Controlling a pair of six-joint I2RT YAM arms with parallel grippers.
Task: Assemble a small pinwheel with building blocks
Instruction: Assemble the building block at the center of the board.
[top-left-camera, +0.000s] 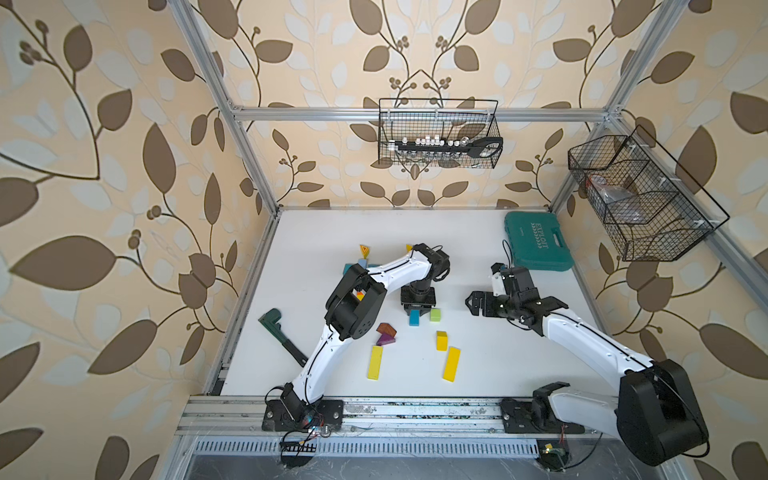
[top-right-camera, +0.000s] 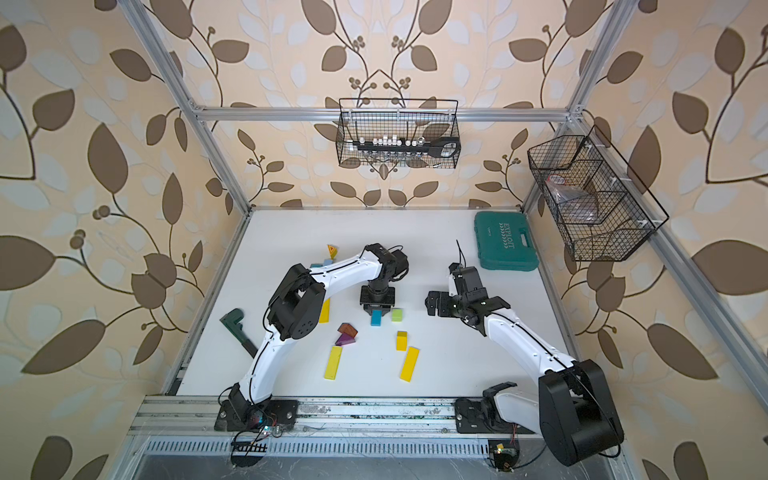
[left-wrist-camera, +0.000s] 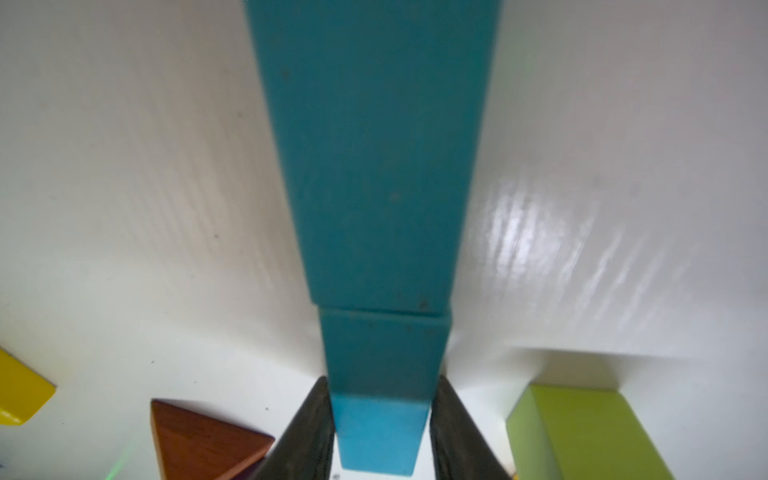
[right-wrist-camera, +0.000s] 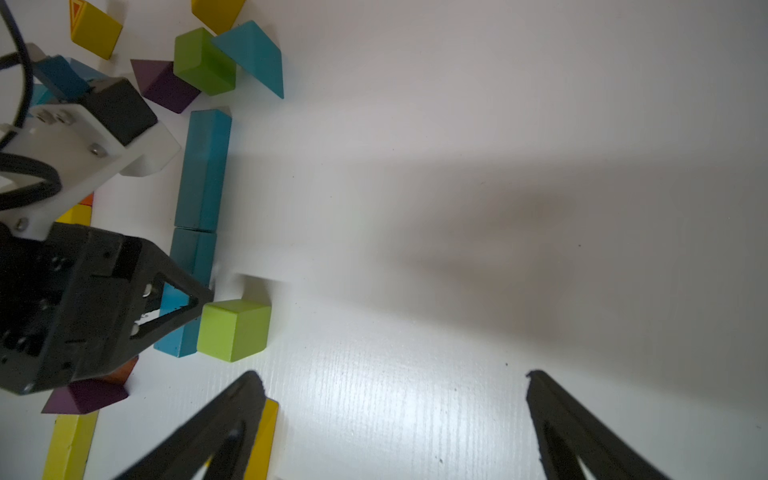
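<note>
Left fingers (left-wrist-camera: 307, 436) are low and narrow, flanking the light-blue block (left-wrist-camera: 380, 432) on the counter (left-wrist-camera: 124, 166). It sits end-on to the blue bar (left-wrist-camera: 374, 166), probably to line up the pinwheel stem. Clamped or just clear, can't tell. Right fingers (right-wrist-camera: 552, 399) are wide open, empty and off to the side.

A teal plastic tool case (top-left-camera: 538, 242) is laid flat at the far right corner of the white surface (top-left-camera: 332, 232). Near the left edge, a dark green tool (top-left-camera: 272, 319) with a black handle is laid diagonally. A black wire basket (top-left-camera: 390, 157) is hung from the aluminium frame (top-left-camera: 316, 113) at the far wall, and a black strip (top-left-camera: 432, 144) set with small white and silver pieces is held in it. A second wire basket (top-left-camera: 658, 246) is hung on the right, with a clear plastic bag (top-left-camera: 615, 194) inside. The walls are covered in leaf-patterned wallpaper (top-left-camera: 104, 174).
</note>
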